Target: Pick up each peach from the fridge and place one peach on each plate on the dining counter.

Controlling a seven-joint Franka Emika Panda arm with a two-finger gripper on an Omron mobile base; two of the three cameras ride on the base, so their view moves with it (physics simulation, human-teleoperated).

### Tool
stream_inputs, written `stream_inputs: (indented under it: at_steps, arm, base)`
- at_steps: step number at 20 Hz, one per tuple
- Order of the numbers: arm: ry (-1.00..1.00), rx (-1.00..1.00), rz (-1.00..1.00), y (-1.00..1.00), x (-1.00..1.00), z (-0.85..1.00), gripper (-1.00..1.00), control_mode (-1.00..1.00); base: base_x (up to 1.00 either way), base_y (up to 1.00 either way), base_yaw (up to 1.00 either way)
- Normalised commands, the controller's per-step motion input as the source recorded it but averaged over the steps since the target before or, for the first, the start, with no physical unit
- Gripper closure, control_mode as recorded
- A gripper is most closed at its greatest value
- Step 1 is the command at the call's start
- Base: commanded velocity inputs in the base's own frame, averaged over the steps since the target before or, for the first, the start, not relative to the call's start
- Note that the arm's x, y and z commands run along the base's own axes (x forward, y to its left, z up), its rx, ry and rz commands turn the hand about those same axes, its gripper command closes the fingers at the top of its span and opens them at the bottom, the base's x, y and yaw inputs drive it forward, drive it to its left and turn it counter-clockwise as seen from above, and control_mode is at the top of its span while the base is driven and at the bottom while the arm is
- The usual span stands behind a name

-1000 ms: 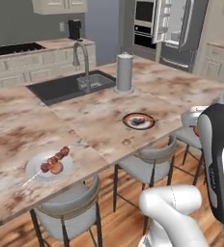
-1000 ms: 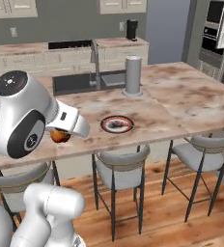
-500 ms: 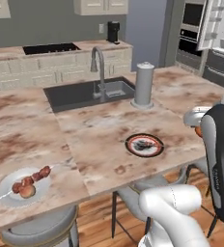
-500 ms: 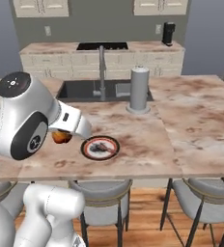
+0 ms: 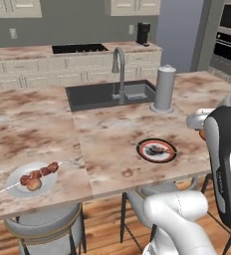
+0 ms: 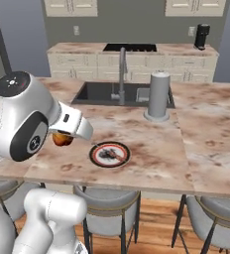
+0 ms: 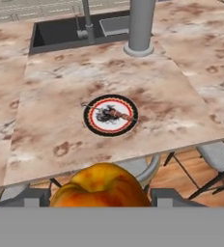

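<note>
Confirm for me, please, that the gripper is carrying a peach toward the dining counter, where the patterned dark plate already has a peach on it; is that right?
Not quite. The gripper does hold a peach near the dining counter, but the dark patterned plate has no peach on it, as the hand view shows. The other peach lies on the pale plate beside the skewered meat in the left base view.

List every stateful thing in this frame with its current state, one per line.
gripper: shut on the peach, off the near edge of the dining counter
peach: held, not yet on a plate
dark plate: on the dining counter, no peach on it
pale plate: holds a meat skewer and a peach-like fruit
tap: no water seen running
sink: looks empty
</note>
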Motion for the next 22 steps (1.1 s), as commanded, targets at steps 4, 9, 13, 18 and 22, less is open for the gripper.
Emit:
stream_inputs:
  at_steps: [4, 9, 13, 18, 22]
  arm:
    - [0.0, 0.0, 0.0, 0.0, 0.0, 0.0, 1.0, 1.0]
    - [0.0, 0.0, 0.0, 0.0, 0.0, 0.0, 1.0, 1.0]
    - [0.19, 0.0, 0.02, 0.0, 0.77, -0.42, 1.0, -1.0]
    - [0.22, 0.0, 0.0, 0.01, 0.74, -0.61, 1.0, -1.0]
    - [0.15, 0.0, 0.02, 0.0, 0.64, -0.61, 1.0, -1.0]
  base:
    - [0.49, -0.13, 0.18]
    - [0.59, 0.0, 0.07]
    - [0.0, 0.0, 0.0]
    - [0.0, 0.0, 0.0]
    - [0.0, 0.0, 0.0]
